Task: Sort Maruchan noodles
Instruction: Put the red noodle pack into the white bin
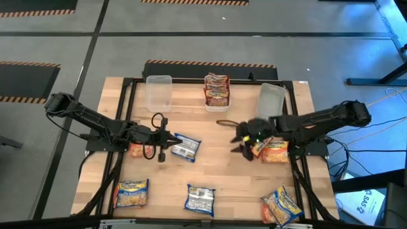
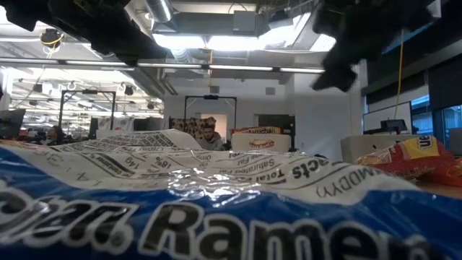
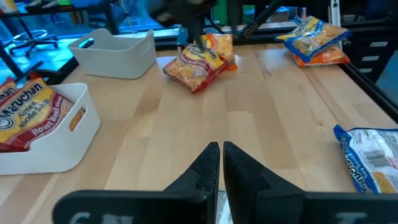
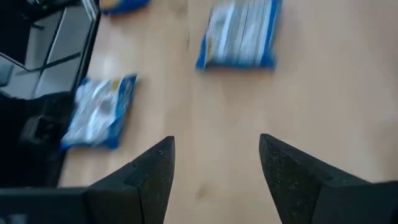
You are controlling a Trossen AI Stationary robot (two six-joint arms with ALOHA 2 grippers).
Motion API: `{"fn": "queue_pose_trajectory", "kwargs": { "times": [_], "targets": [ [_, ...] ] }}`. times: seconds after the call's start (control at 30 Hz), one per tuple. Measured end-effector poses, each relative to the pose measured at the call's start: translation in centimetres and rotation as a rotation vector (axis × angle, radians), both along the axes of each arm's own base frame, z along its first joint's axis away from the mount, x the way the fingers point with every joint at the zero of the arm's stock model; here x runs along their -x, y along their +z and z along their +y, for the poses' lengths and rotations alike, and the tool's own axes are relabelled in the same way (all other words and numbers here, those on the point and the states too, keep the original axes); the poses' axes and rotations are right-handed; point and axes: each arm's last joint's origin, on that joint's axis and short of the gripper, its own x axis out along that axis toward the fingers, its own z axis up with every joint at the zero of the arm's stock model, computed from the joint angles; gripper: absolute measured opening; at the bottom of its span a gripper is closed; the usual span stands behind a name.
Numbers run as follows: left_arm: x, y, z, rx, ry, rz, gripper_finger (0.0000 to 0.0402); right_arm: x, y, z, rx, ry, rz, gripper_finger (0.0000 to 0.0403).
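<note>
L gripper (image 1: 166, 137) shut beside blue packet (image 1: 186, 147); R gripper (image 1: 243, 144) fingers apart, bare table (image 1: 219, 168) between

The robot has two thin black arms made of chunky joints. A black cable (image 1: 154, 121) loops by the left arm (image 1: 95, 121). Tiny green lights glow on the right arm (image 1: 305, 121).

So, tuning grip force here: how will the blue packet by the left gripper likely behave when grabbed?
The blue packet looks crinkly and glossy, so it may slip or crumple. It lies flat and thin, so rolling seems unlikely. Probably light, with a brittle noodle block inside; squeeze gently.
</note>
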Motion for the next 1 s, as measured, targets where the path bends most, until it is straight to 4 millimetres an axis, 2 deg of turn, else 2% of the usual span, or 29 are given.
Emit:
{"fn": "queue_pose_trajectory", "kwargs": {
  "times": [0.2, 0.4, 0.53, 0.73, 0.8, 1.0],
  "targets": [
    [0.0, 0.0, 0.0, 0.002, 0.003, -0.002, 0.0016, 2.2, -1.1, 3.4, -0.224, -0.125, 0.285, 0.0221],
    [0.0, 0.1, 0.0, 0.001, 0.008, -0.006, 0.0016, 5.1, -1.0, 4.6, -0.318, -0.298, 0.491, 0.0221],
    [0.0, 0.0, 0.0, 0.001, 0.008, -0.006, 0.0016, 7.2, -0.6, 4.4, -0.295, -0.483, 0.536, 0.0221],
    [0.0, 0.1, 0.0, 0.001, 0.008, -0.006, 0.0016, 9.9, -1.1, 4.1, -0.21, -0.744, 0.655, 0.0221],
    [0.0, 0.0, 0.0, 0.001, 0.008, -0.006, 0.0016, 10.2, -1.1, 4.1, -0.194, -0.794, 0.659, 0.0221],
    [0.0, 0.0, 0.0, -0.003, 0.008, -0.005, 0.0016, 9.9, -1.2, 3.8, -0.147, -0.895, 0.517, 0.0221]
  ]
}}
